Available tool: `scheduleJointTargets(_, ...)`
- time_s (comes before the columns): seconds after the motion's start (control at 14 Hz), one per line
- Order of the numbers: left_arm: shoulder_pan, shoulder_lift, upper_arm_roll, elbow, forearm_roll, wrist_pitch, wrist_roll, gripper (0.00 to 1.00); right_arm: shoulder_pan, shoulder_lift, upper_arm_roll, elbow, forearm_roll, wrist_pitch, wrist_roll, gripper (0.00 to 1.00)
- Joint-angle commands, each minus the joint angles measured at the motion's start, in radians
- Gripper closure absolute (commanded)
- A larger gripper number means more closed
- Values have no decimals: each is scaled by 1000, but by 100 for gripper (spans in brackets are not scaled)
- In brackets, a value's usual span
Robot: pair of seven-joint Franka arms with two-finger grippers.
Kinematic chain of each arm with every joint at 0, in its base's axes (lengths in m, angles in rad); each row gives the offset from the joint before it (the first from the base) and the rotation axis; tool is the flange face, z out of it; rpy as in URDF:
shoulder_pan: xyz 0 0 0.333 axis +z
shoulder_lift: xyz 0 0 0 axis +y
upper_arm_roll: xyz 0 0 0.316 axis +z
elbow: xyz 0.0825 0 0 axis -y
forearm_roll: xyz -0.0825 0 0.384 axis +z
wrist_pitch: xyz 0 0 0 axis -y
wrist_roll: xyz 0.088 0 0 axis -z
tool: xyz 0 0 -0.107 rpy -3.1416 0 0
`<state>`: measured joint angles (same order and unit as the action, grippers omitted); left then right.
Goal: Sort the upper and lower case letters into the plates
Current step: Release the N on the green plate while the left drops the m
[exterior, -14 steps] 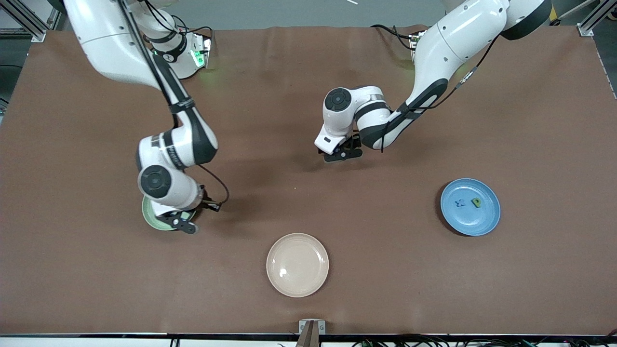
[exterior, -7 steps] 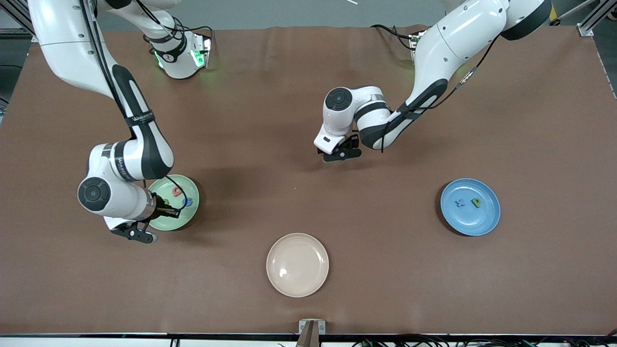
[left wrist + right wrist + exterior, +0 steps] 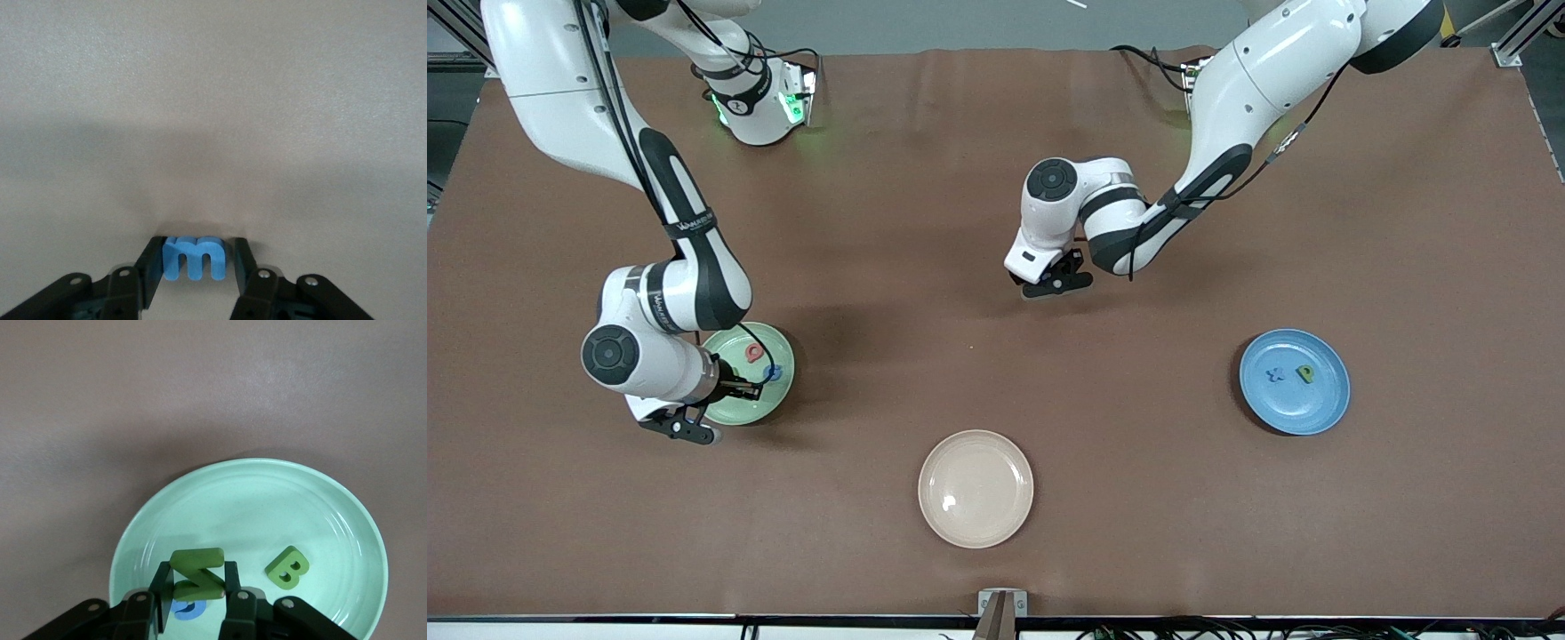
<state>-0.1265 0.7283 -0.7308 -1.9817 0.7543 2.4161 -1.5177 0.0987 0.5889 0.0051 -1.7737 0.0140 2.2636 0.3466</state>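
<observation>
Right wrist view shows the right gripper (image 3: 197, 593) pinching a green Z (image 3: 197, 573) over the pale green plate (image 3: 347, 520), low in frame, beside a green B (image 3: 287, 567). Judged step: depositing the capital; release comes next. Left gripper (image 3: 197, 270) is closing around a blue m (image 3: 195, 257) at mid-table, bound for the blue plate (image 3: 1294, 409).

Wide bare brown table covering (image 3: 925, 356) was left between the round pale green plate (image 3: 778, 400), the round cream-beige plate (image 3: 975, 488) and the round blue plate (image 3: 1294, 409). The green plate was overhung by the right gripper (image 3: 680, 428); the table's middle was occupied by the left gripper (image 3: 1049, 283).
</observation>
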Motion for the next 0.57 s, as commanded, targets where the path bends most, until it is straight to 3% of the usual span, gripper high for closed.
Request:
scheduleJointTargets(0.0,2,0,4,-9,25,6,-27,65,-37,-12,19,-48,-16,42,-34,99)
scheduleJointTargets(0.29,11,-3,2,-11,25,5,-29,76,-37,-12,19,-105,-16,114,-35,99)
scheduleJointTargets(0.5,19,-38,-6,-9,23,-6,-25,77,-39,-12,21,-113,-16,119,-35,98)
